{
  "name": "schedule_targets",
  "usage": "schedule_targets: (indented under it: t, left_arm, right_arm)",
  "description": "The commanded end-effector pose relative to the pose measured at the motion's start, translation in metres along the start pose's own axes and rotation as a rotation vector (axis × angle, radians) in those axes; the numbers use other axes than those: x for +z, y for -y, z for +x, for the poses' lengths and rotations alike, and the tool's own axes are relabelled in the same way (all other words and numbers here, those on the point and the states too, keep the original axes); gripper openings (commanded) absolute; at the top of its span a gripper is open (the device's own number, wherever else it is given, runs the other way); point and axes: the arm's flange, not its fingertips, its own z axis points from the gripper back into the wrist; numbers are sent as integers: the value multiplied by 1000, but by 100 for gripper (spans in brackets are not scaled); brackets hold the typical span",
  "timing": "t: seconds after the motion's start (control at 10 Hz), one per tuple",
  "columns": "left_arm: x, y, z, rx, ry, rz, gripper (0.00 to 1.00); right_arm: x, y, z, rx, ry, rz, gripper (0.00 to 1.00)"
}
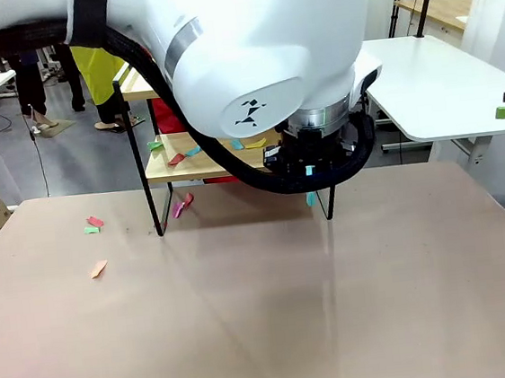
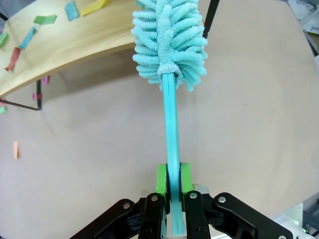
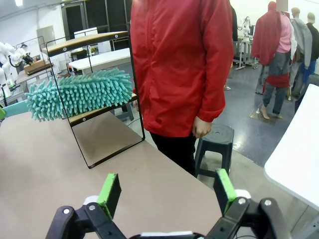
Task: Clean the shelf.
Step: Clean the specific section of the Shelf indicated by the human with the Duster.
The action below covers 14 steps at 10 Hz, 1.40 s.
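A big tan table fills the bottom of the front view. The white left arm hangs across the top middle. A person in a red coat stands at the top middle of the right wrist view. The shelf stands at the table's far edge, upper left of middle. A fluffy blue-green duster has its head at the lower board. The left gripper squeezes the duster's stick. The right gripper has its fingers wide apart. Little coloured paper bits lie on the board and on the table at the left.
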Motion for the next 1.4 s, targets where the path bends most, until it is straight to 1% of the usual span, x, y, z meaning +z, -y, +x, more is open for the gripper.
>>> schedule_targets:
  t: [0.0, 0.2, 0.3, 0.5, 0.8, 1.1, 1.3]
  left_arm:
    - [-2, -16, -6, 41, -19, 11, 13]
    - [-5, -33, -13, 60, -49, 29, 13]
    - [-4, -40, -16, 76, -42, 19, 13]
    - [2, -55, -16, 101, -23, 39, 13]
    - [6, -85, -16, 143, -40, 92, 13]
    - [4, -108, -17, 151, -60, 154, 13]
    - [5, -123, -16, 176, -53, 182, 13]
  right_arm:
    - [-1, -1, 2, 4, 1, -1, 100]
    - [-1, -1, 2, 4, 1, -1, 100]
    - [-1, -1, 2, 4, 1, -1, 100]
    - [-1, -1, 2, 4, 1, -1, 100]
    - [-1, -1, 2, 4, 1, -1, 100]
    - [-1, -1, 2, 4, 1, -1, 100]
    - [-1, -1, 2, 4, 1, -1, 100]
